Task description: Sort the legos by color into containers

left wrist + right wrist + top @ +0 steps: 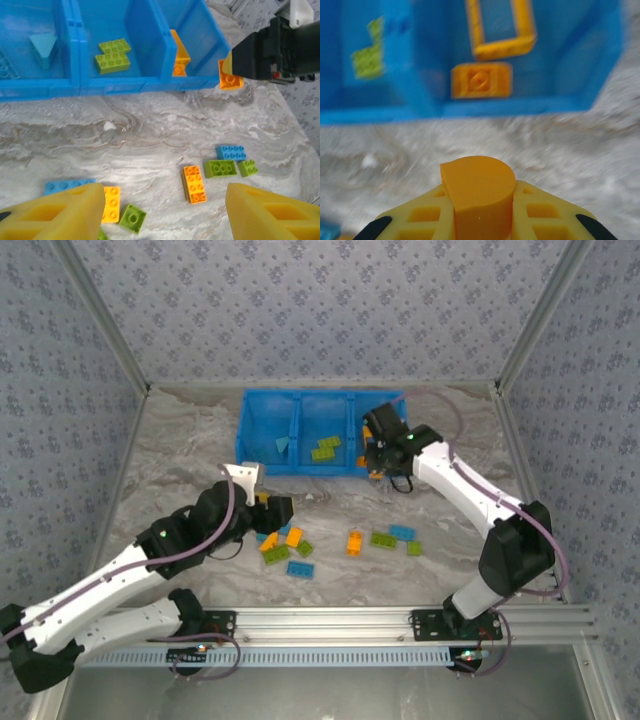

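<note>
Right fingers (pixel 415 217) clamped an orange brick (pixel 477 192) beside the bin (pixel 125 87), at its near right corner, apparently short of it. Opening there would've dropped it on the counter (pixel 150 135). Left fingers (pixel 55 215) wide, empty.

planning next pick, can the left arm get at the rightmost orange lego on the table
Probably yes: the left tool stands open, and the orange lego lies uncovered on the table ahead of it.

The left arm (pixel 110 580) reached forward, bent at the elbow. The left gripper (pixel 165 200) was wide open with nothing in it. The right arm (pixel 470 495) stretched far out. The right gripper (pixel 480 212) looked closed on an orange brick (pixel 478 185), though that picture was blurry.
</note>
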